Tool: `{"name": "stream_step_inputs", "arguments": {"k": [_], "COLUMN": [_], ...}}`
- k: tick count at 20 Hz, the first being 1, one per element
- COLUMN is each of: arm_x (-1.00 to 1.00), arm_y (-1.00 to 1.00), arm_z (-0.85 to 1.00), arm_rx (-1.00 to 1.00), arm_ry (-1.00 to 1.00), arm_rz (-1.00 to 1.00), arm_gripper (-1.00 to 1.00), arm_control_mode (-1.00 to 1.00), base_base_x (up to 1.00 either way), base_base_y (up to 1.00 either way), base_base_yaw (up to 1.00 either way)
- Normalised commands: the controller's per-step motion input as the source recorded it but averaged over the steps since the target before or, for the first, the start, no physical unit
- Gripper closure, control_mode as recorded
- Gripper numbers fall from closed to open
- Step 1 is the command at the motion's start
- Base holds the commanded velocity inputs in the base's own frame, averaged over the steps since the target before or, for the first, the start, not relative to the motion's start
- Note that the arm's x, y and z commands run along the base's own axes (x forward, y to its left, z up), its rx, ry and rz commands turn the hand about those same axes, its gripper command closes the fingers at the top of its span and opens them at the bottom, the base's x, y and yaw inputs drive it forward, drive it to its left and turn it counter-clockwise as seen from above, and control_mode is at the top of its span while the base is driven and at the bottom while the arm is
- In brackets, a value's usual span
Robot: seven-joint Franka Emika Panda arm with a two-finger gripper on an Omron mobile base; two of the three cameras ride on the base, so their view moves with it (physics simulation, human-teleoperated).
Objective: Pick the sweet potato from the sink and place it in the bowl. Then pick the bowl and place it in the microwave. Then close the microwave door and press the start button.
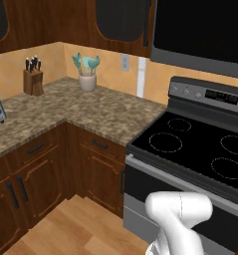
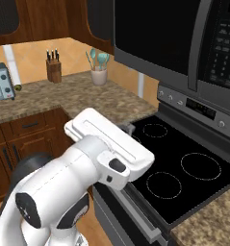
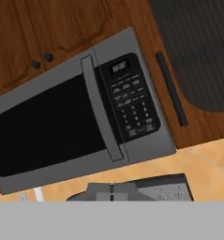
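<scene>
my gripper (image 3: 111,192) was pinched tight on nothing, microwave (image 3: 80,117) sat tilted ahead of me, microwave door (image 3: 48,124) was closed, stove (image 1: 200,149) below

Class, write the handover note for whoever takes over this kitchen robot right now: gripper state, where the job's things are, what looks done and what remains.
Gripper: shut, holding nothing that can be seen; the hand camera faces the microwave from a short way off.
Microwave door: closed, handle beside the button panel.
Sweet potato, bowl: not to be seen from here; likely inside the microwave, unconfirmed.
Stove below has bare burners.
Done, by the look of it: door closed.
Left: press the start button; touches nothing yet.
</scene>
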Motion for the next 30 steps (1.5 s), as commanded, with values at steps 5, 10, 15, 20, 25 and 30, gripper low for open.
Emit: {"name": "stream_step_inputs", "arguments": {"k": [5, 10, 15, 20, 25, 30], "arm_x": [-0.16, 0.0, -0.02, 0.0, 0.12, 0.4], "arm_y": [-0.08, -0.07, -0.01, 0.0, 0.0, 0.0], "arm_z": [0.47, 0.17, -0.01, 0.0, -0.15, -0.04], "arm_rx": [0.02, -0.01, -0.07, -0.03, -0.07, -0.03], "arm_ry": [-0.18, -0.03, 0.11, 0.0, 0.11, 0.08], "arm_rz": [0.0, -0.01, -0.13, -0.06, 0.0, 0.0], "arm_gripper": [1.0, 1.0, 1.0, 1.0, 1.0, 1.0], "arm_control_mode": [-1.0, -1.0, -1.0, -1.0, -1.0, -1.0], "base_base_x": [0.0, 0.0, 0.0, 0.0, 0.0, 0.0], "base_base_y": [0.0, 0.0, 0.0, 0.0, 0.0, 0.0], "base_base_yaw": [0.0, 0.0, 0.0, 0.0, 0.0, 0.0]}}
